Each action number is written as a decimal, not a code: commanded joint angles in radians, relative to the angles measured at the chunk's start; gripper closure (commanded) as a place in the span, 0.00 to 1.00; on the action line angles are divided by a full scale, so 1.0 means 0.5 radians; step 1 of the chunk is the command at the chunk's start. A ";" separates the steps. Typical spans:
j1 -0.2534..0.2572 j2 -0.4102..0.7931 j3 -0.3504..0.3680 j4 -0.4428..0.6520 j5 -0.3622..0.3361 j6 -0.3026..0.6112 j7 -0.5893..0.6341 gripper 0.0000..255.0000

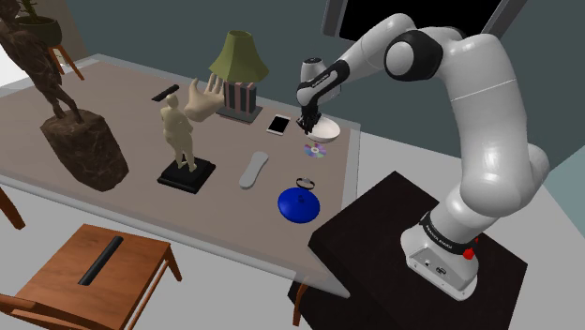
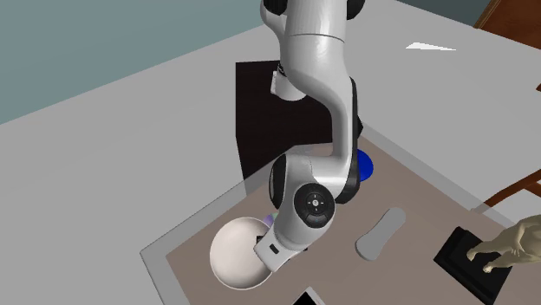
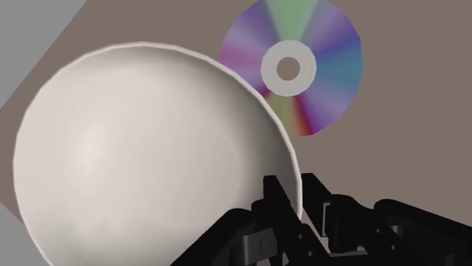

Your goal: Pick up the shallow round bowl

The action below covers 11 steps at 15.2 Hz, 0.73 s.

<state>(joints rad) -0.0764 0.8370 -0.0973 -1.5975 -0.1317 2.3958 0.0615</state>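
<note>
The shallow round bowl (image 1: pixel 325 127) is plain white and sits near the table's far corner, by the edge closest to my stand. In the second exterior view the bowl (image 2: pixel 234 253) lies just beside my wrist. My black gripper (image 3: pixel 297 205) reaches down onto its rim, one finger inside the bowl (image 3: pixel 144 151) and one outside, shut on the thin wall. In the shoulder view the gripper (image 1: pixel 307 126) stands over the bowl's left side. The bowl still rests on the tabletop.
A rainbow-coloured disc (image 3: pixel 291 66) lies right beside the bowl. On the table are also a phone (image 1: pixel 278 124), a grey remote (image 1: pixel 254 170), a blue round lid (image 1: pixel 298 204), a tan figurine (image 1: pixel 180 141), a lamp (image 1: pixel 238 75) and a dark statue (image 1: pixel 80 141).
</note>
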 commanded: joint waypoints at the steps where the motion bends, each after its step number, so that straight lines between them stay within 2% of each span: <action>1: 0.000 0.000 0.000 0.000 0.000 0.000 0.000 1.00; 5: 0.000 0.002 0.000 0.003 0.000 -0.001 0.001 1.00; 11: 0.004 -0.123 -0.001 -0.036 0.000 -0.086 -0.013 1.00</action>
<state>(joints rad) -0.0746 0.7861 -0.0977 -1.6130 -0.1315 2.3602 0.0564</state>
